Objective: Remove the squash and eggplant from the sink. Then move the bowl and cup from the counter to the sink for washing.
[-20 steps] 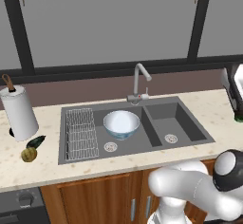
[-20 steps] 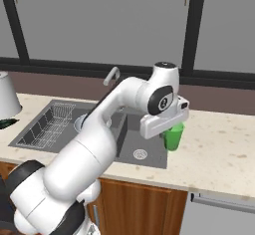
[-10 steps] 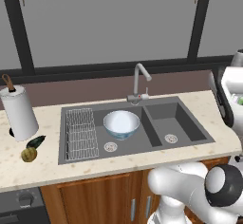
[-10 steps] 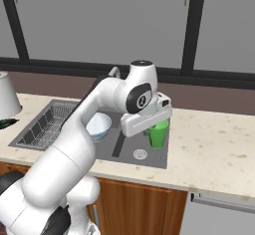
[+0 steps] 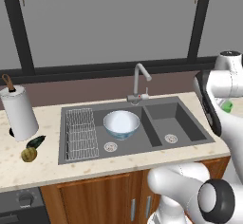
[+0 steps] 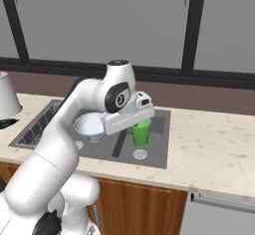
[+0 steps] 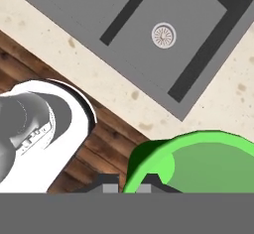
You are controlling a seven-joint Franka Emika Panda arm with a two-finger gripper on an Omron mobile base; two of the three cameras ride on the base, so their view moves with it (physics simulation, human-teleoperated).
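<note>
One bowl (image 5: 121, 123), one cup (image 6: 141, 132)

Bowl (image 5: 121, 124) in sink's (image 5: 190, 137) left basin

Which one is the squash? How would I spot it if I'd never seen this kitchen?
Find the dark grey sink, then look left past its wire rack to the white paper towel roll on the counter. In front of it lie two small vegetables; the squash is the round yellow-brown one, beside the long dark eggplant.

2 base views flank the sink (image 5: 156, 123); hand view looks down closely
</note>
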